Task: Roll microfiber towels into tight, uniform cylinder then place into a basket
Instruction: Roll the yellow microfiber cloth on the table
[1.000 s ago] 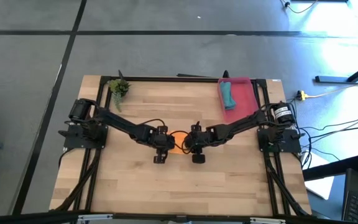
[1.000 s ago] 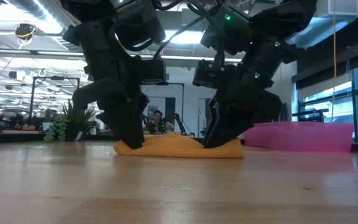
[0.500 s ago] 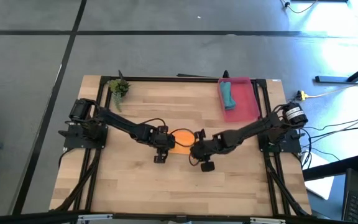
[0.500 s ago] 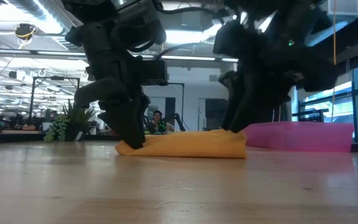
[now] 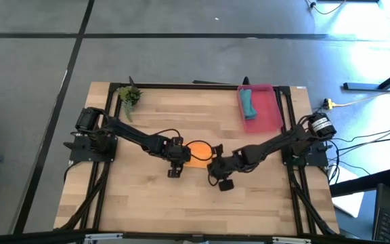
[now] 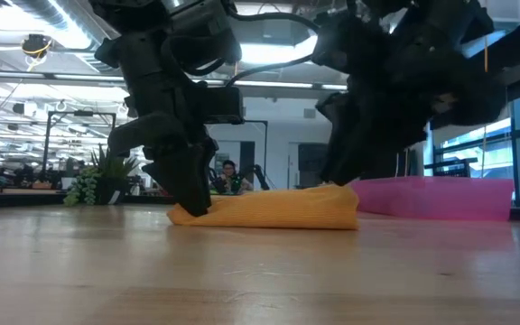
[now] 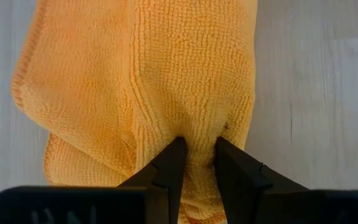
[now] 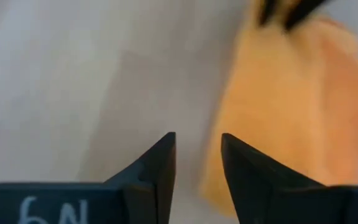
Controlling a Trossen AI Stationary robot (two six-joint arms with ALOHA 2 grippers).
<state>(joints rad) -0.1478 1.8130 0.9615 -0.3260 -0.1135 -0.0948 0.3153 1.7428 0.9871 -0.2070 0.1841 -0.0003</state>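
The orange towel (image 5: 196, 152) lies folded on the middle of the table, a low bundle in the low view (image 6: 269, 209). My left gripper (image 7: 197, 149) is shut on its left end (image 6: 188, 212). My right gripper (image 8: 197, 155) stands open over bare wood just near of the towel's right end (image 8: 291, 106), with nothing between its fingers. The teal towel (image 5: 248, 103) lies rolled in the pink basket (image 5: 268, 112) at the far right. My left gripper pinches a raised fold of the orange towel (image 7: 199, 134) between its two fingers, at the towel's left end. The fingers come steeply from above, slanting in from the table's left. The towel lies on the table, slack, not lifted.
A small green plant (image 5: 128, 96) stands at the far left corner. Bare wood stretches along the near half of the table. Beyond the table the low view shows the room, with a person (image 6: 230, 171) far off.
My right gripper has come up off the orange towel's right end and moved toward the table's near edge, rolling a little. The towel has stayed on the table, its left end still in my left gripper.
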